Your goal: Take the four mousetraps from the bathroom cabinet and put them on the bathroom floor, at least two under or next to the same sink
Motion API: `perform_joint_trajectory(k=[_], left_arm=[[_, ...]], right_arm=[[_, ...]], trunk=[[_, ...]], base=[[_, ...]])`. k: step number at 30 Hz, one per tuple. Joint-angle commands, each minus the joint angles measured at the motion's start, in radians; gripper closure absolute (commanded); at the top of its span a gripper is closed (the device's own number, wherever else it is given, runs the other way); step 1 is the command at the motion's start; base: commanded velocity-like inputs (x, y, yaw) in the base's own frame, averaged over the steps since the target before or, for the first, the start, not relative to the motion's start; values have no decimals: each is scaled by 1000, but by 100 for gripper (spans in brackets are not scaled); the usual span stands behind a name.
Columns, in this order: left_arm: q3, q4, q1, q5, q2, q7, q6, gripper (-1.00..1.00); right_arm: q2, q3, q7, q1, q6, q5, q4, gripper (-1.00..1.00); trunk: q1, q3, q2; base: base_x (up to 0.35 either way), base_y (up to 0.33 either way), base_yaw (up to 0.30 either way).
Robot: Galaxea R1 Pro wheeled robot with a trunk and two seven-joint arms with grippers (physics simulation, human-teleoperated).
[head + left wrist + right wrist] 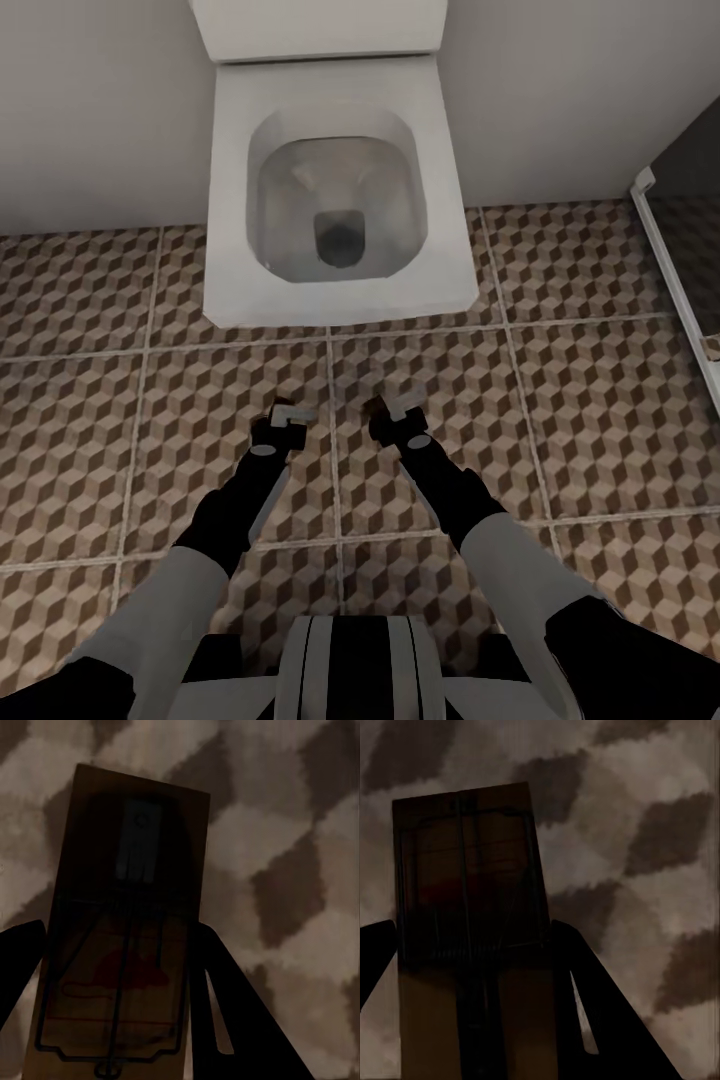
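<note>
Two mousetraps are in hand, one in each claw, both held above the bathroom floor (90, 330) in front of a white toilet (340, 190). In the left wrist view the left mousetrap (124, 922) is a brown wooden board with dark wire parts and a faint red print, and the two dark fingers (225, 997) of the left claw (112, 997) sit against its long sides, closed on it. In the right wrist view the right mousetrap (469, 907) shows the same wire frame on a brown board, clamped the same way between the fingers (592, 997) of the right claw (472, 997). Behind both boards lies only the blurred brown, beige and white cube pattern of the tiles.

From the head view the boards are hard to make out: the left claw (283, 418) and the right claw (395, 415) appear as small dark shapes with pale tips, side by side and near each other, at the ends of the two black-and-grey arms that reach forward from the near edge.

The toilet stands just beyond the claws, its open bowl against the pale far wall (90, 110), its near rim well apart from the claw tips. At the far right a white frame rail (680, 290) runs along the floor with a dark panel behind it. Pale grout lines cross the tiles between the claws and the toilet.
</note>
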Motion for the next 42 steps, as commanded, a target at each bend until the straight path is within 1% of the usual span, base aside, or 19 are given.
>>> perform_joint_trajectory(k=[1,14,26,34,39,42], left_arm=[[-3,-1,0,3,1,7,5,100],[-3,2,-1,4,2,7,5,100],[-3,9,0,3,2,7,5,100],[-5,9,0,2,2,7,4,100],[-5,9,0,3,2,7,4,100],[-6,12,0,3,2,7,4,100]], right_arm=[[0,2,-3,0,7,7,-1,100],[0,2,-3,0,7,7,-1,100],[0,2,-3,0,7,7,-1,100],[0,2,-4,0,9,8,-1,100],[0,2,-24,0,10,11,0,100],[0,2,-43,0,10,20,0,100]], trunk=[[0,0,0],[0,0,0],[0,0,0],[0,0,0],[0,0,0],[0,0,0]], base=[[127,0,0],[27,0,0],[146,0,0],[32,0,0],[2,0,0],[0,0,0]])
